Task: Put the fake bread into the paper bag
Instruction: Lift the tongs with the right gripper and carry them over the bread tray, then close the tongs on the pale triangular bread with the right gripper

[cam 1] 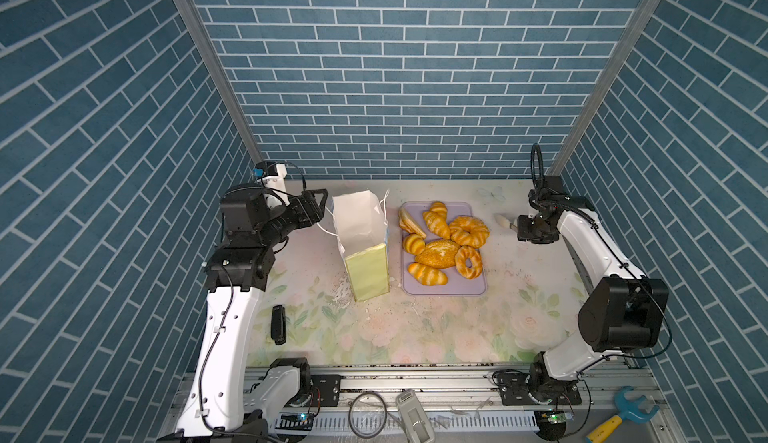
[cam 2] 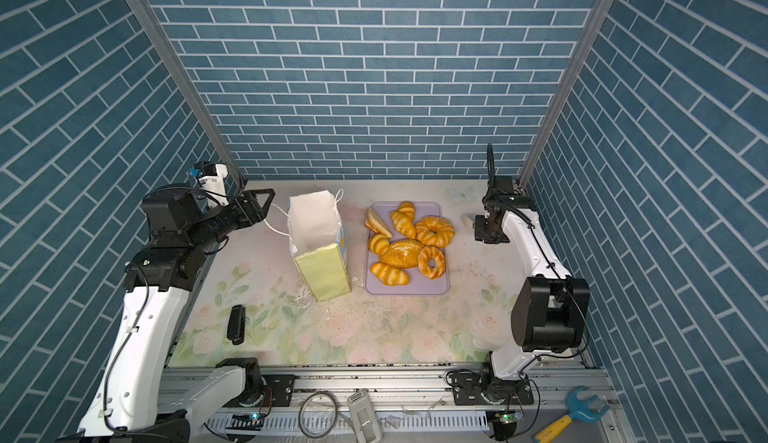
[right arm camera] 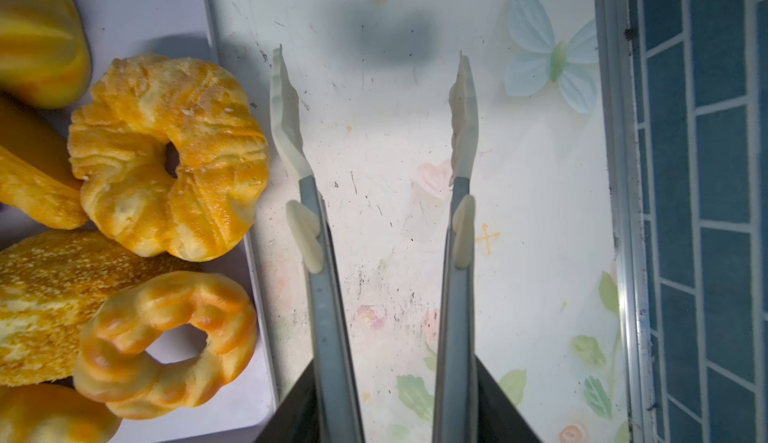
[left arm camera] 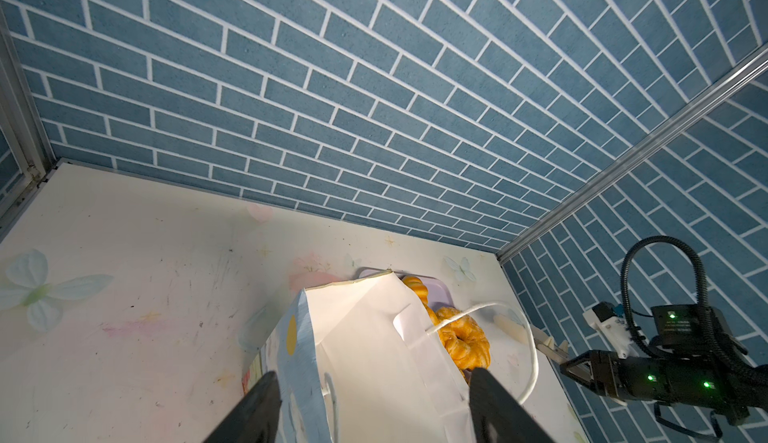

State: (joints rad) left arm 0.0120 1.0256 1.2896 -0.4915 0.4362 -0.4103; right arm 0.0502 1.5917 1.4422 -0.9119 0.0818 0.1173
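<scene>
Several glossy golden pieces of fake bread (cam 1: 440, 241) (cam 2: 403, 254) lie on a lilac tray (cam 1: 444, 291). Left of it stands the paper bag (cam 1: 361, 233) (cam 2: 316, 229), mouth open. My left gripper (cam 1: 322, 208) (left arm camera: 374, 374) is open beside the bag's left wall, which shows between its black fingers. My right gripper (cam 1: 521, 229) (right arm camera: 395, 403) is shut on metal tongs (right arm camera: 324, 295) with white tips. The tongs gape over bare table just right of a twisted ring (right arm camera: 166, 158), with nothing between them.
A black oblong object (cam 1: 277, 324) lies on the table near the left arm. Along the front rail sit a cable loop (cam 1: 368, 414), a grey device (cam 1: 415, 416) and a blue-and-yellow toy wrench (cam 1: 623, 412). Blue brick walls close three sides.
</scene>
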